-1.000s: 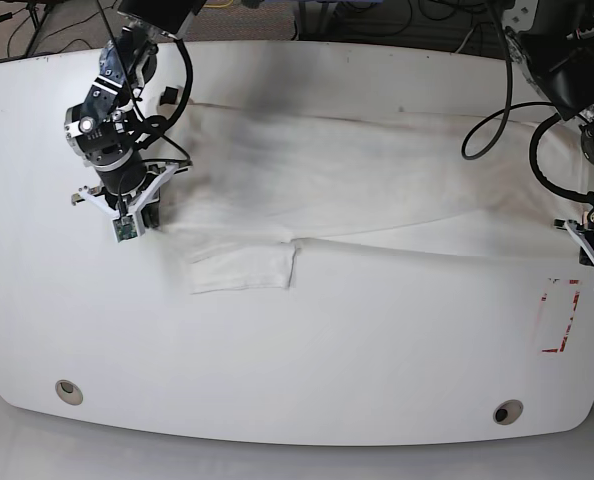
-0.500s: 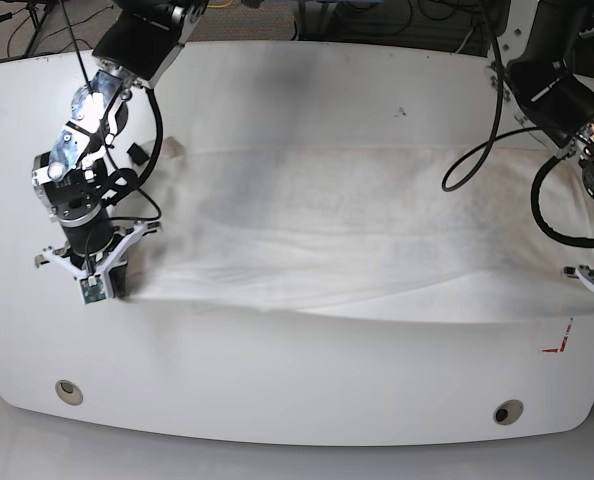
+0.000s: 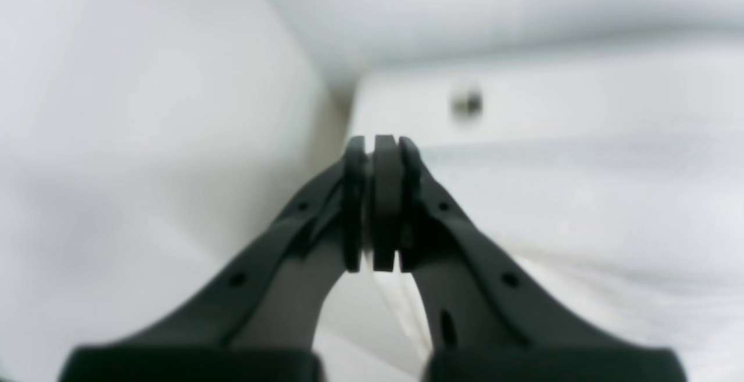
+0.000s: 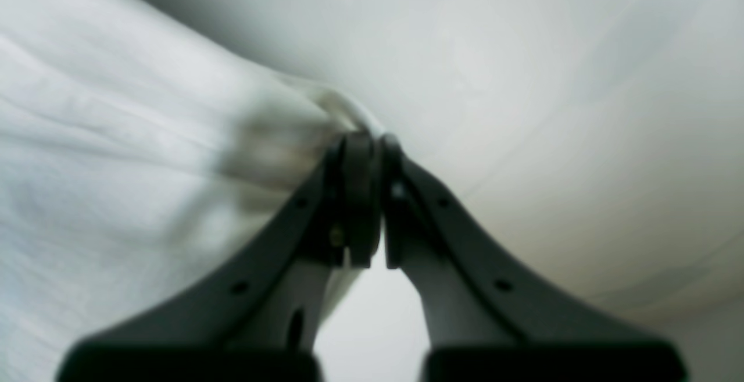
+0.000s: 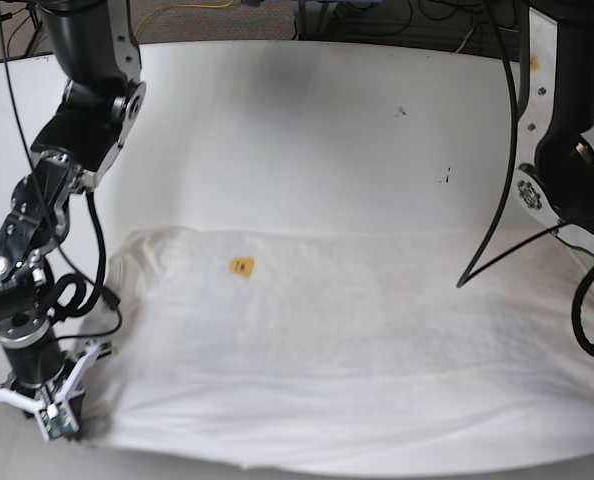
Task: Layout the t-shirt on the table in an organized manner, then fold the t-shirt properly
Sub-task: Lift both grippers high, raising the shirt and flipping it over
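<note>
base view: t-shirt (image 5: 357,350) w/ small yellow label (image 5: 240,266), text unreadable.

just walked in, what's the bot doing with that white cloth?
Both arms are spreading a white t-shirt above the table. The right claw is shut on a bunched edge of the fabric at the near corner. The left claw is shut too, with cloth beside and under it, though its grip is too blurry to confirm. The shirt is held stretched wide in the air, inside-out or face down, with a small yellow tag showing. No fold yet.
</note>
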`<state>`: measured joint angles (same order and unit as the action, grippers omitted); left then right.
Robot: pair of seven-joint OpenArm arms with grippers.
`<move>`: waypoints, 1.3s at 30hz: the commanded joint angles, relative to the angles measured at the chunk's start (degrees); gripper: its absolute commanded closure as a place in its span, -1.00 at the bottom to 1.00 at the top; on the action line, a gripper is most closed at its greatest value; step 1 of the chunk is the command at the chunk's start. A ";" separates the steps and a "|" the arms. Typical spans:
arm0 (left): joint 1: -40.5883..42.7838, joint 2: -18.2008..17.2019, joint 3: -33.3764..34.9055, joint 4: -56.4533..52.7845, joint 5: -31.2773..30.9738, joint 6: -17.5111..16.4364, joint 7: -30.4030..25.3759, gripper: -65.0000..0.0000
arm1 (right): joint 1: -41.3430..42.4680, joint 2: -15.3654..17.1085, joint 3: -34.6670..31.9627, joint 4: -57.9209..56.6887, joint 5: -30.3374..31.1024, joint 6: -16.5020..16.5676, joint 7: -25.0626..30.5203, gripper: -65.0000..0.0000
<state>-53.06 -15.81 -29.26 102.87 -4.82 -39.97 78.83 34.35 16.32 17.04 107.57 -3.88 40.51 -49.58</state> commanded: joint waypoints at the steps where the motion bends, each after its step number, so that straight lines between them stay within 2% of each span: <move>1: -5.89 -1.90 1.61 0.47 0.20 -0.03 -0.89 1.00 | 7.19 2.72 -0.82 0.87 -0.12 -1.00 -0.84 1.00; 8: -19.16 -1.81 3.19 -4.10 0.03 -0.03 -0.89 1.00 | 21.17 7.55 -6.97 -1.06 -0.38 -1.00 -2.24 1.00; 12: -21.94 -1.81 3.19 -7.97 0.03 -0.03 -0.89 1.00 | 25.04 8.87 -8.47 -0.89 -0.56 -1.00 -2.33 1.00; 18: -21.89 -1.81 3.63 -8.50 -0.06 -0.03 -0.81 1.00 | 23.63 11.42 -8.11 1.75 -0.03 -0.91 -6.02 1.00; 22: -15.82 -1.90 3.72 -6.91 -0.15 -0.03 -0.81 1.00 | 17.83 11.60 -6.00 5.53 -0.03 -0.51 -8.31 1.00; 25: -10.55 -1.81 3.63 -3.49 -0.15 -0.03 -0.81 1.00 | 11.06 10.89 -1.70 7.99 -0.03 -0.51 -8.40 1.00; 29: -1.93 -0.67 3.63 1.26 -0.24 -0.03 -0.01 1.00 | 1.74 7.90 3.58 8.52 -0.21 -0.51 -8.31 1.00; 31: 3.87 -0.14 3.45 3.64 -0.24 -0.03 0.69 1.00 | -4.50 5.88 8.33 8.52 -0.21 -0.51 -8.22 1.00; 34: 12.84 0.12 2.75 5.83 -0.24 -0.03 0.69 1.00 | -12.15 1.31 13.60 8.52 -0.21 -0.51 -7.78 1.00; 39: 26.55 1.18 -2.52 7.24 -0.24 -0.03 0.43 1.00 | -23.32 -5.63 18.35 8.17 -0.12 -0.51 -4.62 1.00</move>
<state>-28.58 -13.69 -29.89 109.19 -8.16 -40.10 78.72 12.97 11.79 34.52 114.93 -3.16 40.53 -56.66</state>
